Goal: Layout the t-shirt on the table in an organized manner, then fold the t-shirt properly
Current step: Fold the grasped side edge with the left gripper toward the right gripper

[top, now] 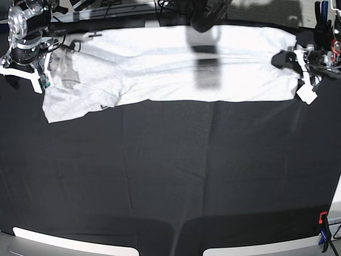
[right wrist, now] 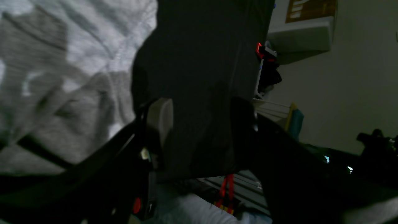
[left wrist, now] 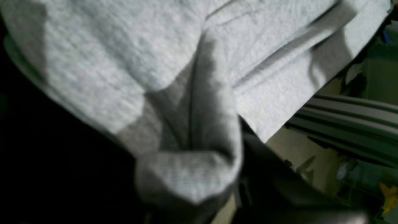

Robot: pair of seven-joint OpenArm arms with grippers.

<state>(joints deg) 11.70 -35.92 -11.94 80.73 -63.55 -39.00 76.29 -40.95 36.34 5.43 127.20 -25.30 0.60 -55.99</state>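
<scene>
The large light-grey cotton t-shirt (top: 176, 66) lies stretched in a long band along the far edge of the wide table under its black cloth (top: 170, 176), running nearly from one far corner to the other, with a sleeve end sagging toward the near side at the right arm's end.

The left gripper (top: 305, 80) sits at the shirt's end near the far corner on its own side. In the left wrist view a bunched fold of grey fabric (left wrist: 186, 174) runs down into the pincer, so I judge it clenched on the t-shirt, probably to hold that end taut or drag it.

The right gripper (top: 25, 72) stands at the other end by the sleeve, its black fingers (right wrist: 160, 119) spread apart over bare black cloth, grasping nothing.

The shirt hugs the far edge, leaving little margin there, while the whole near half of the table lies bare, offering room to pull the garment forward and spread it flat. A red and blue clamp (top: 323, 234) sits at the near corner.
</scene>
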